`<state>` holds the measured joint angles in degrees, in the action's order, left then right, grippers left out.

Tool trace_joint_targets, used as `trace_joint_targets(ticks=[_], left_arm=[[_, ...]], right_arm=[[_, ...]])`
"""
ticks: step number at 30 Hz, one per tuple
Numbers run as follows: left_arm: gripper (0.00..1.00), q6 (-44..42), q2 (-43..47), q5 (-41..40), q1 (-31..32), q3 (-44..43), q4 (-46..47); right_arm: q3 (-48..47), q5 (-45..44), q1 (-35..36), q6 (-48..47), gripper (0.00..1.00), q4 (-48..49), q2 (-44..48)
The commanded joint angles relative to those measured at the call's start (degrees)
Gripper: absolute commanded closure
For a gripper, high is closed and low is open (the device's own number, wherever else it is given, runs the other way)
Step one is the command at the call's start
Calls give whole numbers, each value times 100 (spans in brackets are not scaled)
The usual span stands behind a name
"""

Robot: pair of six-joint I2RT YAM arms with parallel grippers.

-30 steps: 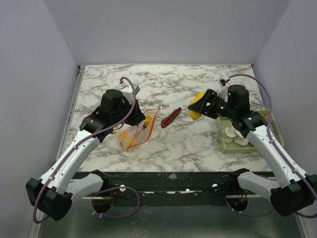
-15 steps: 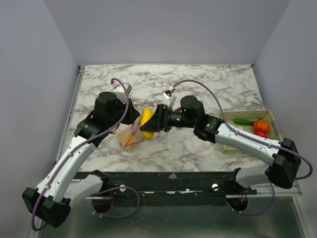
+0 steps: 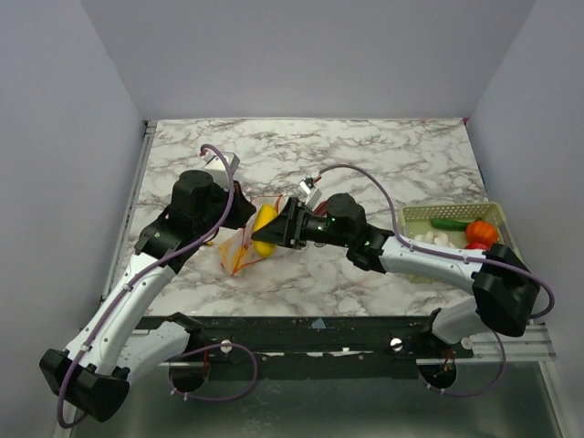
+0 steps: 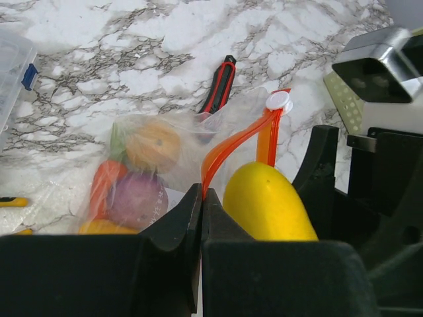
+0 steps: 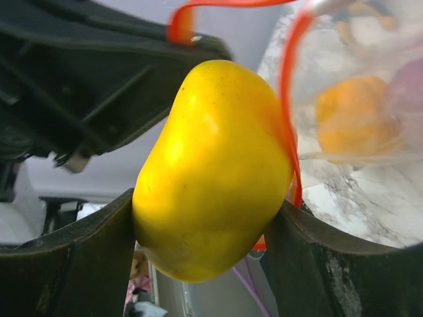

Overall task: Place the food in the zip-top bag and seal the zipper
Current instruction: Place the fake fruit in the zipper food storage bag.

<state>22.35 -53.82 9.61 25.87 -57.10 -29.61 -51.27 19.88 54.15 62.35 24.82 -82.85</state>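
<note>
The zip-top bag [image 3: 239,254] [image 4: 155,162] lies left of the table's middle. Inside it are an orange fruit [image 4: 153,143], a purple one [image 4: 135,198] and an orange vegetable [image 4: 102,188]. My left gripper [image 3: 245,219] [image 4: 201,198] is shut on the orange-red zipper [image 4: 238,140] and lifts one lip of the mouth. The white slider [image 4: 279,101] sits at the strip's far end. My right gripper [image 3: 276,231] [image 5: 205,205] is shut on a yellow fruit [image 3: 265,228] [image 4: 268,201] [image 5: 211,165]. That fruit sits at the open mouth, touching the strip.
A red-and-black stick [image 4: 218,86] lies just beyond the bag. A green basket [image 3: 415,212] at the right edge holds a red item [image 3: 481,233], a green one [image 3: 449,223] and white pieces. A clear box with a blue clip [image 4: 13,66] sits to the far left.
My right arm swung from near the basket across to the bag, carrying the yellow fruit, and has pushed a little further left into the mouth. My left gripper kept hold of the zipper.
</note>
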Motion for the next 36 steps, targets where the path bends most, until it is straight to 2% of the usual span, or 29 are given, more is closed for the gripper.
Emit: trace_joint_targets(ticks=[1, 4, 6, 8, 14, 21, 25, 30, 33, 36], left_arm=[[100, 59, 92, -58, -45, 41, 201], [100, 59, 85, -55, -38, 45, 204], [100, 50, 67, -69, -38, 33, 182], [100, 50, 31, -60, -38, 7, 151], [100, 33, -36, 59, -38, 10, 166], [100, 33, -28, 62, -38, 7, 172], [100, 33, -98, 220, -47, -12, 168], [100, 24, -131, 393, -47, 24, 242], [100, 24, -187, 505, -43, -10, 221], [100, 24, -190, 653, -47, 4, 254]], right_arm=[[-50, -803, 149, 97, 54, -436, -88], [-461, -1651, 285, 158, 54, -1942, -104], [-728, -2138, 354, 515, 54, -2996, -164], [-922, -2368, 407, 749, 54, -3636, -232], [-1685, -2399, 517, 283, 52, -4450, -524], [-2508, -3157, 554, 294, 52, -6137, -687], [-2920, -3252, 818, -45, 50, -6191, -984], [-3533, -2948, 884, -623, 46, -6179, -1440], [-4057, -2940, 943, -1052, 44, -6472, -1761], [-4419, -3159, 957, -1233, 37, -6696, -1950]])
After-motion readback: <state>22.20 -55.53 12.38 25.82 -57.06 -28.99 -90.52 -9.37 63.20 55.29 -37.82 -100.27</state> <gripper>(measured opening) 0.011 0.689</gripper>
